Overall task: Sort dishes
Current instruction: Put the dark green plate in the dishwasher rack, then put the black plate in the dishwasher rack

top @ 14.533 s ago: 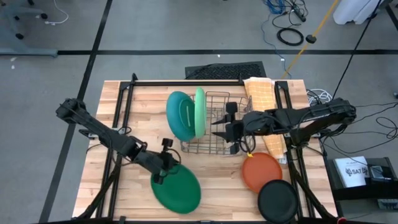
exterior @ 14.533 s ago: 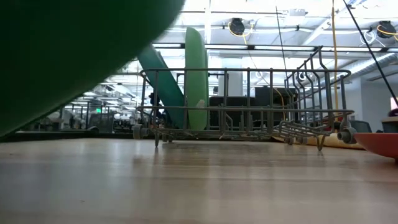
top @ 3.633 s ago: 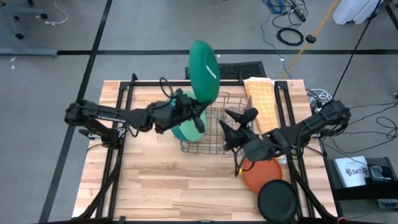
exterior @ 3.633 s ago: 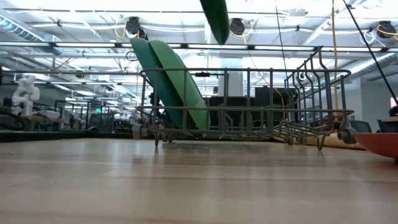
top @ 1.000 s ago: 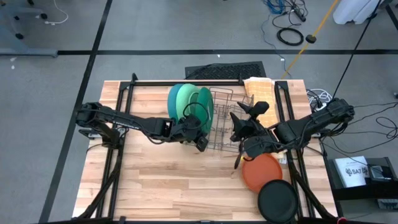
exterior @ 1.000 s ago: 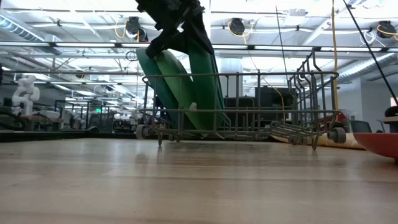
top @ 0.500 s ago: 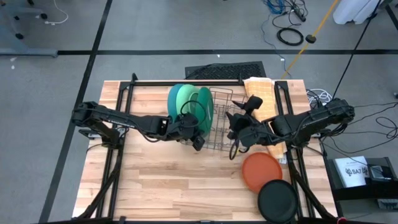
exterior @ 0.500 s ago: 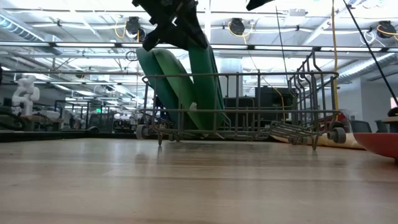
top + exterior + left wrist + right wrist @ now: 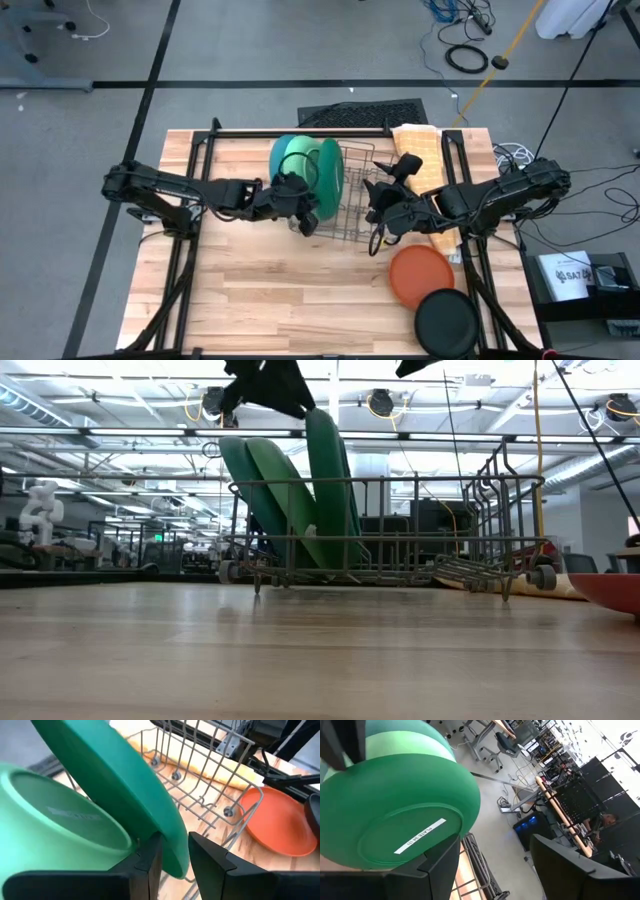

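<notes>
Three larger plates stand on edge in the left end of the grey wire rack (image 9: 362,195), leaning toward the table's left: teal (image 9: 280,165), light green (image 9: 301,152), dark green (image 9: 331,170). My left gripper (image 9: 308,222) is open, just left of and above the dark green plate's top rim (image 9: 322,415). In the left wrist view that rim (image 9: 172,857) shows beyond the gap between the fingers. My right gripper (image 9: 378,205) hovers open over the rack's right half, facing the dark green plate (image 9: 395,825). The orange plate (image 9: 420,277) and black plate (image 9: 447,323) lie flat near the table's right near corner.
A folded yellow-orange cloth (image 9: 425,165) lies along the rack's right side, under the right arm. The rack's right half holds no plates. Bare wooden table (image 9: 290,290) stretches toward the near edge. Black frame rails (image 9: 195,200) run along both sides of the table.
My left gripper has come off the dark green plate's top rim and risen, drawing back toward the table's left. The plate stays standing in the rack, its top apart from the light green one. My right gripper has moved toward the far edge, over the rack.
</notes>
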`<state>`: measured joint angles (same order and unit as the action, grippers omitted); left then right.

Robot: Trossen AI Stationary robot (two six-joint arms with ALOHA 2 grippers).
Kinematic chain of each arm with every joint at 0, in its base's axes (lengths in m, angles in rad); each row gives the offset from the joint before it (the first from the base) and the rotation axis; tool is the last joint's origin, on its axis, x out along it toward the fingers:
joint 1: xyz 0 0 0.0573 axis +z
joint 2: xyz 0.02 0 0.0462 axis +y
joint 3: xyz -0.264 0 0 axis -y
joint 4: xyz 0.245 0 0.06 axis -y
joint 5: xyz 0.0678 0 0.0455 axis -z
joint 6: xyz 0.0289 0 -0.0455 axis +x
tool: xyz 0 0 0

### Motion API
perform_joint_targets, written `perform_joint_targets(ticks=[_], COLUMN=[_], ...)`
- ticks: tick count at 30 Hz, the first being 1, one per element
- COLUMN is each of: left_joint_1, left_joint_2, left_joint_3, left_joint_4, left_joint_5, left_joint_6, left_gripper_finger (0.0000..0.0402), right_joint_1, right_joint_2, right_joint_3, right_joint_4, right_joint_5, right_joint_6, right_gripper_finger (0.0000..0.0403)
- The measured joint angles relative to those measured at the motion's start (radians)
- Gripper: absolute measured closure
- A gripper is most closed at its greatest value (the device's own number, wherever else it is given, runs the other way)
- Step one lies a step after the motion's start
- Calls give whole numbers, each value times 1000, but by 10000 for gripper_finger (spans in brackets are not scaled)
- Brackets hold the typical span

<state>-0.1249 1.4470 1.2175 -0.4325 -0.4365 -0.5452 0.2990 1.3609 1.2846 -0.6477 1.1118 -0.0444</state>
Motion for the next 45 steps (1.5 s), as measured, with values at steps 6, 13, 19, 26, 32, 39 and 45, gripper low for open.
perform_joint_targets(ticks=[6, 13, 19, 26, 32, 39, 45], left_joint_1=[-1, -11, -64, -144, -160, -158, -169], left_joint_2=[-72, -181, -253, -248, -184, -134, -131], left_joint_3=[0, 0, 2, 2, 1, 1, 1], left_joint_4=[7, 8, 2, -148, -197, -173, -167], left_joint_5=[-36, -77, -130, -330, -404, -407, -395], left_joint_6=[47, 132, 195, 134, 112, 115, 107], left_gripper_finger=[297, 297, 297, 297, 297, 297, 297], right_joint_1=[-37, -144, -217, -186, -64, 72, 202], right_joint_2=[1, 42, 100, 102, 90, 44, 22], right_joint_3=[0, 0, 0, 0, 0, 0, 0], right_joint_4=[35, 142, 186, -112, -282, -389, -405], right_joint_5=[-171, -484, -663, -880, -975, -1038, -1249], right_joint_6=[-7, -102, -143, 44, 244, 509, 778], right_gripper_finger=[170, 170, 170, 170, 170, 170, 170])
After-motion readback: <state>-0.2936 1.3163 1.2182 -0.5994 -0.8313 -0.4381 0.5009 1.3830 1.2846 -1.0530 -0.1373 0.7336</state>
